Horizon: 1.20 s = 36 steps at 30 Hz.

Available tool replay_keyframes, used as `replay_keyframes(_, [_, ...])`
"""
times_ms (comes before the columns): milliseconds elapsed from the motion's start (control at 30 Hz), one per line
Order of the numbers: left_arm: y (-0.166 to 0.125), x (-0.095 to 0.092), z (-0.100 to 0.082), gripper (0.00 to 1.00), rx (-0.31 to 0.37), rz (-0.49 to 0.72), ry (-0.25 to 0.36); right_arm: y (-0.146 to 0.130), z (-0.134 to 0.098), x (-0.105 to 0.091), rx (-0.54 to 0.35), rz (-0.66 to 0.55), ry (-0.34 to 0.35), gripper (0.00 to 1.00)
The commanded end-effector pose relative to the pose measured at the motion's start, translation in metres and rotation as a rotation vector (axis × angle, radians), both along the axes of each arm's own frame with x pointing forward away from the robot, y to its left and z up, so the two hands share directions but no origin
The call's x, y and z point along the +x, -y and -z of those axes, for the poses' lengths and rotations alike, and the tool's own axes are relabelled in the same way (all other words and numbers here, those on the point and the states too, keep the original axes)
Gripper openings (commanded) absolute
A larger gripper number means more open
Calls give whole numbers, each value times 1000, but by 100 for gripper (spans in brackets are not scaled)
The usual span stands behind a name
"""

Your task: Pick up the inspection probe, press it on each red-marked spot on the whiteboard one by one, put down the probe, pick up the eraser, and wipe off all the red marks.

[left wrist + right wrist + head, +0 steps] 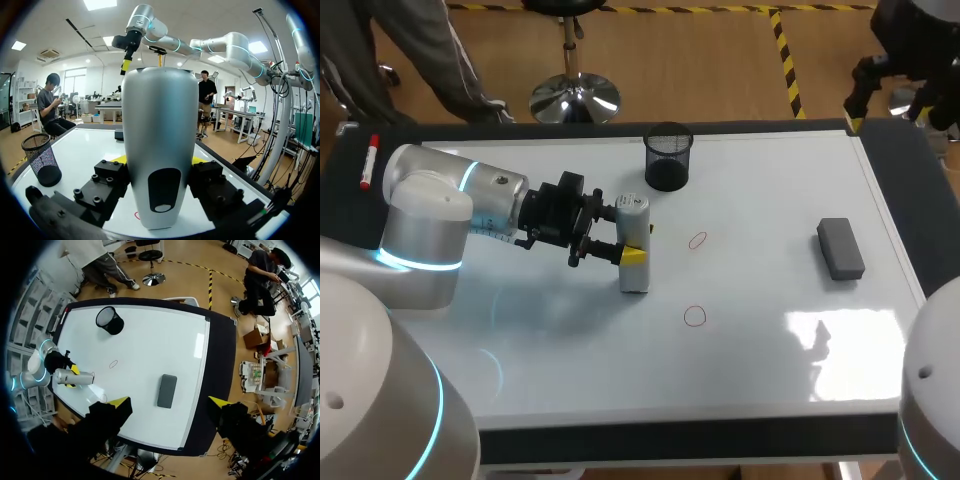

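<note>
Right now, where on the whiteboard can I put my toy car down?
Bare whiteboard lies between the red marks and the eraser, and along the near edge. It's crowded around the left gripper, shut on the inspection probe, near the mesh cup.

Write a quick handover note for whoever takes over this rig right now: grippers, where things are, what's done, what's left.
Left gripper: shut on the probe, over the whiteboard's left-middle; cannot tell if it is lifted.
Right gripper: open, empty, high above the table.
Two red marks sit just right of the probe, unwiped. Eraser lies on the board's right side, untouched.
Done: probe grasped.
Left, it seems: press both marks, put the probe down, take the eraser, wipe.
</note>
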<state>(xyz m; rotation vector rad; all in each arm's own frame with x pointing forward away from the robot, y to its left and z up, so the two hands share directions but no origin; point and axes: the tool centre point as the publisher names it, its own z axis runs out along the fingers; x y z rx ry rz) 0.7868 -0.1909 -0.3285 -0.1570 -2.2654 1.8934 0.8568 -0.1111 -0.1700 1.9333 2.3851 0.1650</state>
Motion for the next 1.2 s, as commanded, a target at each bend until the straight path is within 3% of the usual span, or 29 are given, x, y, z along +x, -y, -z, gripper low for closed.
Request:
replay_keyframes(33, [0,-1,9,0,-3,-1,-1,1,4,-3,5,4,1,100])
replay_keyframes(1200, [0,-1,9,0,-3,-1,-1,8,12,-6,37,29,-14,100])
